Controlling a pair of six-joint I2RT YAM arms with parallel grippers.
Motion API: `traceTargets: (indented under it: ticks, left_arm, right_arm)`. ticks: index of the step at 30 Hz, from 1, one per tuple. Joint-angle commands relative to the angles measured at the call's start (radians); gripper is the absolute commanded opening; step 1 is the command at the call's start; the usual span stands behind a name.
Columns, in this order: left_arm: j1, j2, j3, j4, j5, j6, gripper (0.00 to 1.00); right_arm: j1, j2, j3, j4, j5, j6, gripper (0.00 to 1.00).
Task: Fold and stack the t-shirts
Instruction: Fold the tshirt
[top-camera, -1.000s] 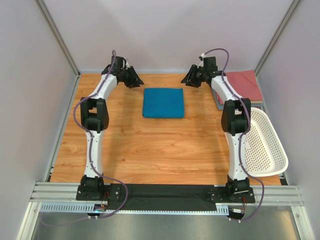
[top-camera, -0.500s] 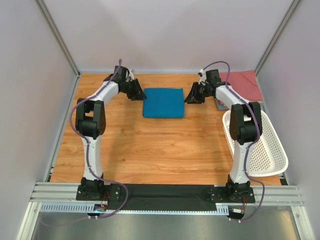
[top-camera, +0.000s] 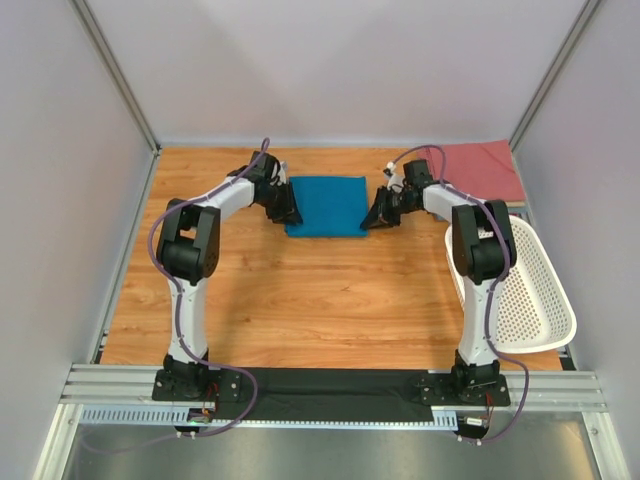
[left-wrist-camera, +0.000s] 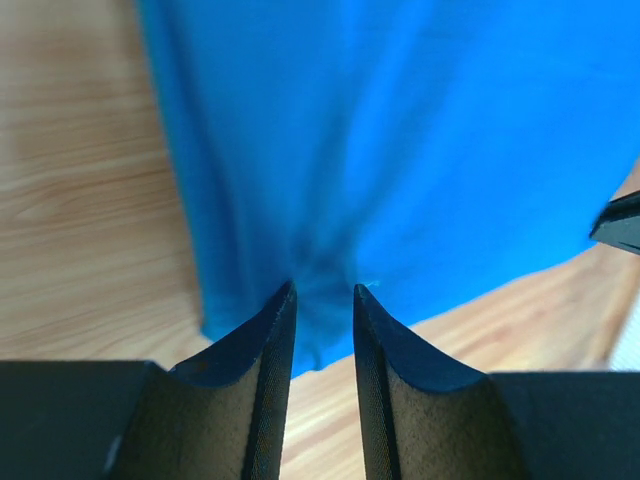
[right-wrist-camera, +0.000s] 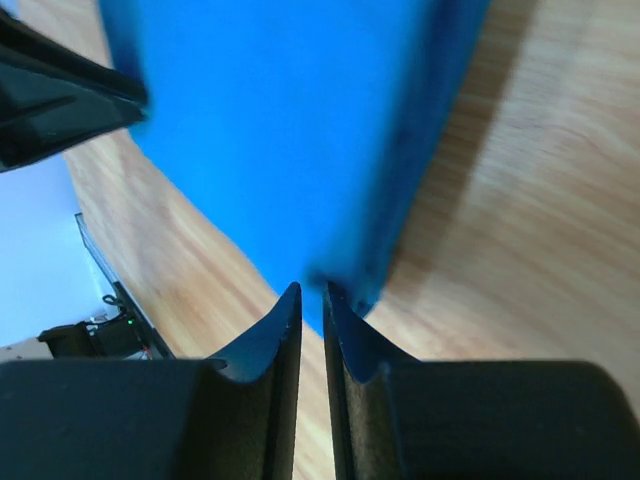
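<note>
A teal-blue t-shirt (top-camera: 326, 203) lies folded flat at the back middle of the table. My left gripper (top-camera: 290, 215) is at its near left corner. In the left wrist view the shirt (left-wrist-camera: 400, 130) wrinkles toward that gripper (left-wrist-camera: 323, 290), which is open, its tips resting at the cloth's edge. My right gripper (top-camera: 372, 222) is at the near right corner. In the right wrist view its jaws (right-wrist-camera: 312, 288) stand nearly together, with the corner of the shirt (right-wrist-camera: 290, 130) between the tips. A salmon-red t-shirt (top-camera: 482, 166) lies folded at the back right.
A white perforated basket (top-camera: 535, 290) sits at the right edge, beside the right arm. Grey walls close in the table on three sides. Bare wood (top-camera: 320, 300) stretches between the shirt and the arm bases.
Both arms have swung from the back of the table forward and inward to the teal-blue shirt's near corners. The right jaws have narrowed onto the corner; the left jaws narrowed a little.
</note>
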Motion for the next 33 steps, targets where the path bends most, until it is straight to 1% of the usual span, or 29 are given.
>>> traceTargets:
  ticks: [1, 5, 8, 11, 13, 17, 21, 24, 27, 30, 33]
  left_arm:
    - [0.017, -0.04, -0.041, -0.016, -0.095, 0.026, 0.36]
    - [0.027, -0.074, -0.013, -0.055, -0.077, 0.03, 0.37]
    - [0.027, -0.14, 0.011, -0.086, -0.062, 0.059, 0.39]
    - [0.029, -0.195, 0.015, -0.134, -0.074, 0.092, 0.41]
    - [0.029, -0.22, -0.019, -0.146, -0.083, 0.119, 0.41]
    - [0.029, -0.228, -0.103, -0.12, -0.057, 0.153, 0.41]
    - [0.037, -0.205, -0.151, -0.08, -0.092, 0.199, 0.41]
    - [0.049, -0.182, -0.183, -0.004, -0.059, 0.236, 0.42]
    - [0.052, -0.151, -0.205, 0.049, -0.043, 0.247, 0.43]
    - [0.057, -0.116, -0.199, 0.079, -0.019, 0.248, 0.43]
    - [0.057, -0.09, -0.168, 0.064, -0.026, 0.261, 0.43]
  right_arm:
    - [-0.001, 0.057, -0.04, 0.043, 0.017, -0.012, 0.15]
    - [-0.003, -0.003, -0.079, 0.039, 0.085, -0.012, 0.15]
    - [0.0, -0.072, -0.1, 0.019, 0.114, -0.011, 0.17]
    - [0.005, -0.132, -0.12, -0.024, 0.135, -0.03, 0.23]
    - [0.01, -0.149, -0.135, -0.035, 0.146, -0.041, 0.28]
    - [0.019, -0.13, -0.126, -0.084, 0.146, -0.103, 0.35]
    - [0.019, -0.081, -0.102, -0.104, 0.158, -0.185, 0.42]
    - [0.019, -0.045, -0.06, -0.119, 0.126, -0.204, 0.43]
    - [0.019, -0.017, -0.05, -0.079, 0.092, -0.189, 0.43]
    - [0.023, 0.006, -0.033, -0.061, 0.069, -0.187, 0.43]
    - [0.025, 0.031, -0.017, -0.067, 0.057, -0.198, 0.43]
